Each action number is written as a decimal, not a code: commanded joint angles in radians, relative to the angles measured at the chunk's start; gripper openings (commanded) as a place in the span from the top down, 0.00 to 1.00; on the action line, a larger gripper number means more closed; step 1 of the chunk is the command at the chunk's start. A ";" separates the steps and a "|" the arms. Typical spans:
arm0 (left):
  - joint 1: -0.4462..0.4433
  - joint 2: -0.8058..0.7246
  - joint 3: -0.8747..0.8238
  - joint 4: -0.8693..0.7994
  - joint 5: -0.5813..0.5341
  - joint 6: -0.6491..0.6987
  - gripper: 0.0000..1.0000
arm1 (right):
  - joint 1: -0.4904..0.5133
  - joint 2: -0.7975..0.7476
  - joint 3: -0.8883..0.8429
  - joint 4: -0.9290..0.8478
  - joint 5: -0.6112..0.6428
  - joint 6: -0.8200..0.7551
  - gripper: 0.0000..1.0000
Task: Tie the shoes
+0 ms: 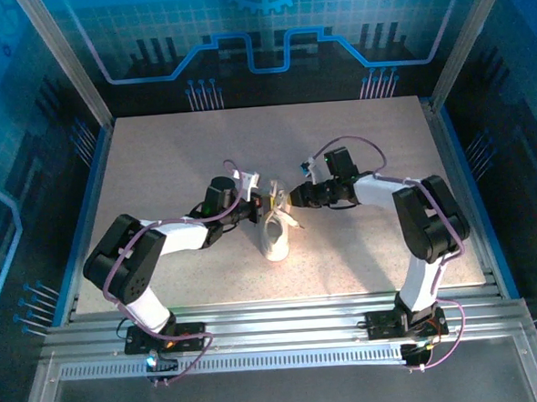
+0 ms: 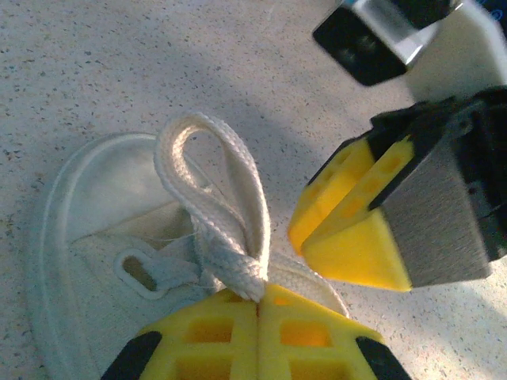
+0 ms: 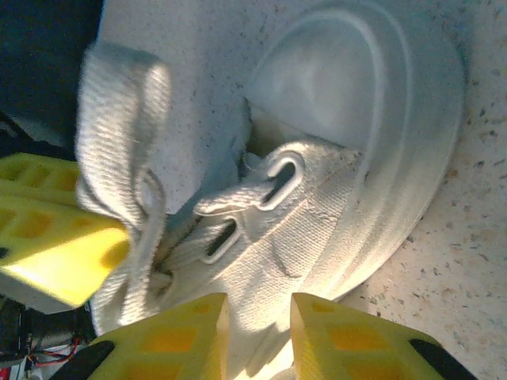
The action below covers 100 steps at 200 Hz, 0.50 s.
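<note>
The shoe [image 1: 275,237], 1 small white low-top sneaker, lies near the middle of the speckled table [image 1: 156,153], between the 2 arms, which reach in from either side and meet just above it. In the left wrist view its rounded rubber toe points toward the upper left.

The left tool [image 2: 259,305] has its yellow fingers pressed together, pinching the base of a white lace loop [image 2: 210,190] just above the shoe's eyelets. The loop stands up and away from the fingertips, its 2 strands side by side.

The right tool [image 3: 260,317] sits just beside the left one, over the laced part of the shoe. Its 2 yellow fingers are slightly parted, with white canvas showing through the gap.

2 stitched eyelets [image 3: 273,180] lie in a row on the upper, with flat lace threaded through them.
</note>
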State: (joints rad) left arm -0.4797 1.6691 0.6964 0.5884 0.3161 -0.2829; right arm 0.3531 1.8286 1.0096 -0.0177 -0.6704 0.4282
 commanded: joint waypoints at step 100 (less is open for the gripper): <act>0.012 0.008 -0.031 0.022 0.062 -0.007 1.00 | 0.080 0.024 0.061 0.056 -0.046 0.039 0.74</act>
State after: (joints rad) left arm -0.4740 1.6691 0.6838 0.5896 0.3386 -0.2836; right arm 0.4183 1.8526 1.0531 0.0101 -0.6819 0.4534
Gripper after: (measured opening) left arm 0.063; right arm 0.260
